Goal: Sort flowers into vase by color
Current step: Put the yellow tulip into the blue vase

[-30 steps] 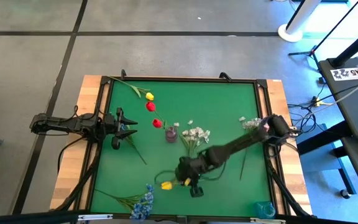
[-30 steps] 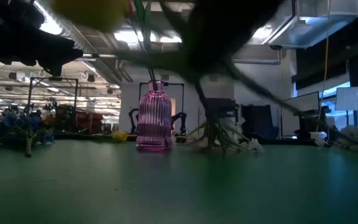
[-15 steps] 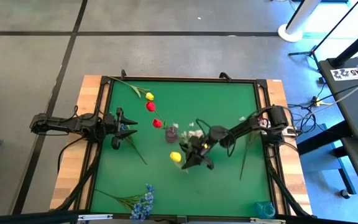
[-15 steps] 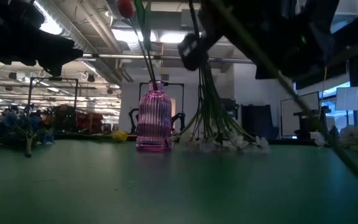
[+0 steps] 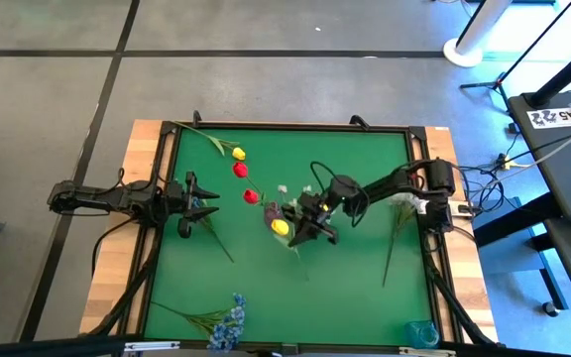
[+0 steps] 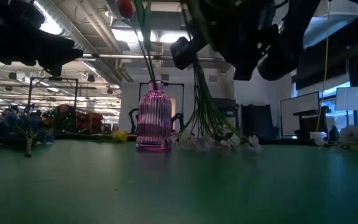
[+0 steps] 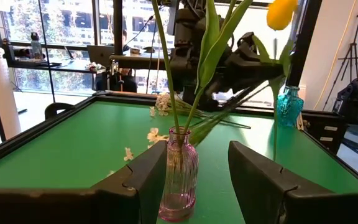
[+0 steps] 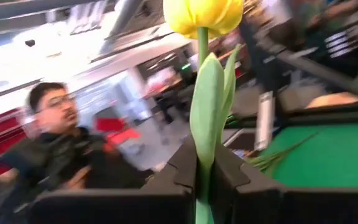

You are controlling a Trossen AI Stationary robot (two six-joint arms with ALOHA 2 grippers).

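Green table [image 5: 365, 178] | right end effector [image 5: 302, 227] clamps yellow tulip [image 5: 281, 227] beside pink vase [image 5: 273, 211] | left end effector [image 5: 206, 202] apart, probably idle

showing two yellow tulips [image 5: 238, 154] [image 5: 280, 227], two red tulips [image 5: 240, 170] [image 5: 250, 196], two blue sprays [image 5: 229, 322], two white sprays [image 5: 305, 202] [image 5: 401, 203], one pink vase [image 6: 153, 116], one teal vase [image 5: 422, 333].

Two dark jointed arms, black cables looping alongside them.
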